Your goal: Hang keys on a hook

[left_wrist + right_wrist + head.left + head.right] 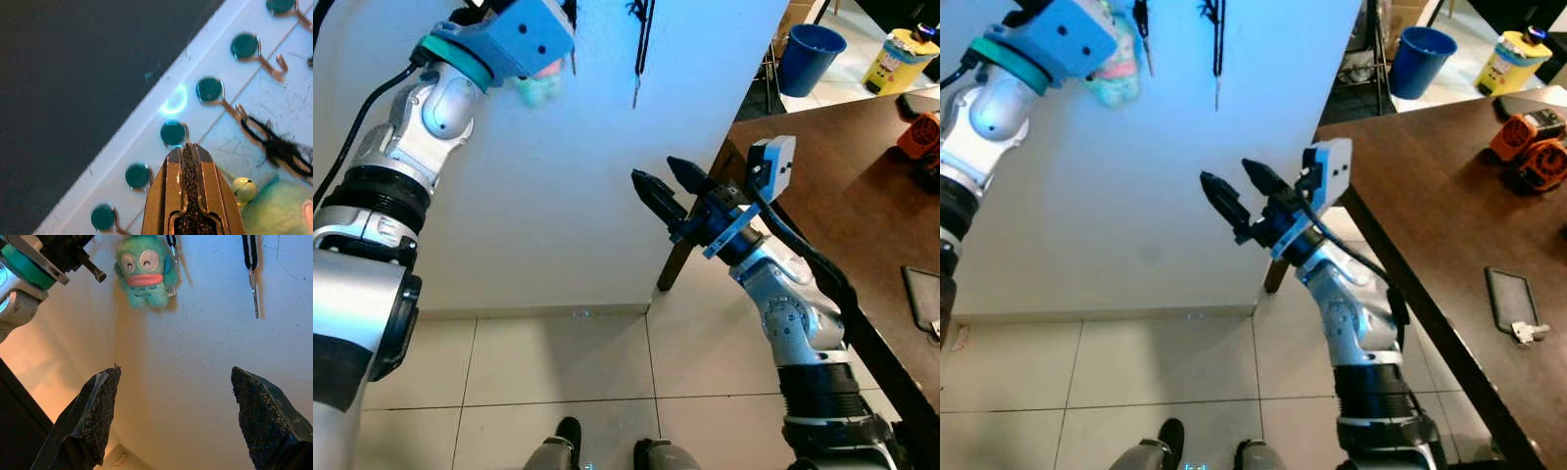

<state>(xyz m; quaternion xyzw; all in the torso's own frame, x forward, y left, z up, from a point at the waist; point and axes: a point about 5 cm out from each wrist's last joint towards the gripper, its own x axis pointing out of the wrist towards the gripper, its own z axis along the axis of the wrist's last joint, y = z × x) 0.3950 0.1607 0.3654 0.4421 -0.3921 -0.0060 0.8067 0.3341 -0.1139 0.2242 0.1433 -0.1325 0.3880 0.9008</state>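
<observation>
- Head views are bright and blue-tinted, the white wall (558, 196) evenly lit.
- Left wrist view — soft, half dark.
- Right wrist view — warm, orange-tinged shadows.

You have the keys' teal plush keychain (145, 270) hanging upright against the white wall, its round eyes and red mouth facing outward. A metal key (174, 264) hangs just beside it from a dark loop. High on the wall runs a row of copper-coloured hooks (254, 55) on teal round bases. The plush appears to hang from one of them, though the attachment is hidden.
</observation>
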